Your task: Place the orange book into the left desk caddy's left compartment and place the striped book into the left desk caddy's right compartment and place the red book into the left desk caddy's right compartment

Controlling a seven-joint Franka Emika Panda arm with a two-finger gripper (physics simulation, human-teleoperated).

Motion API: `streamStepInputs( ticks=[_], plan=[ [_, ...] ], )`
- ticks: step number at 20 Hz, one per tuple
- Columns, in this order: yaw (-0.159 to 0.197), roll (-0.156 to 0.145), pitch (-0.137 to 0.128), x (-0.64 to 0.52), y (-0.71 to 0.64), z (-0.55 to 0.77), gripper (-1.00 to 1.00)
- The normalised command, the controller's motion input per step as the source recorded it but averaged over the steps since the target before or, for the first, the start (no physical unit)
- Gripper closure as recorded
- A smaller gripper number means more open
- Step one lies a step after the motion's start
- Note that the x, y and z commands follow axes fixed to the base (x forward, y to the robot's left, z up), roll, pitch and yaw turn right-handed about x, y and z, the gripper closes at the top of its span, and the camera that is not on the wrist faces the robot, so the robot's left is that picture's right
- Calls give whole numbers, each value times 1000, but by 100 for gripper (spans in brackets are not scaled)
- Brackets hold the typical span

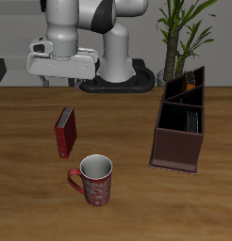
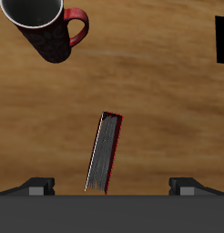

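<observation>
The dark red book (image 1: pixel 65 132) stands on its edge on the table, behind the mug; in the wrist view the red book (image 2: pixel 105 153) shows its pale page edges straight below the hand. My gripper (image 1: pixel 61 68) hangs high above the table, a little farther back than that book. The gripper (image 2: pixel 112 187) is open, its fingertips (image 2: pixel 41 187) far apart with nothing held. The left desk caddy (image 1: pixel 174 151) is a long maroon box. An orange book (image 1: pixel 190 75) shows in its far, tall-walled end. A dark striped book (image 1: pixel 190 120) lies in a nearer section.
A red-patterned mug (image 1: pixel 92 179) stands near the table's front edge, and the mug (image 2: pixel 41 32) also shows in the wrist view. A potted plant (image 1: pixel 184 33) rises behind the caddy, beside the robot's base (image 1: pixel 118 80).
</observation>
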Motion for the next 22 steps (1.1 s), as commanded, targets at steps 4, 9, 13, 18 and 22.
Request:
streamStepInputs(
  ticks=[4, 9, 13, 18, 22],
  plan=[
    [12, 35, -17, 73, 43, -71, -100],
    [21, 38, -32, 51, 6, -78, -100],
    [-10, 0, -45, 85, -127, -115, -100],
    [-37, -34, -26, 68, -77, -147, -100],
    [-24, 9, 7, 97, 80, -137, -100]
  ],
)
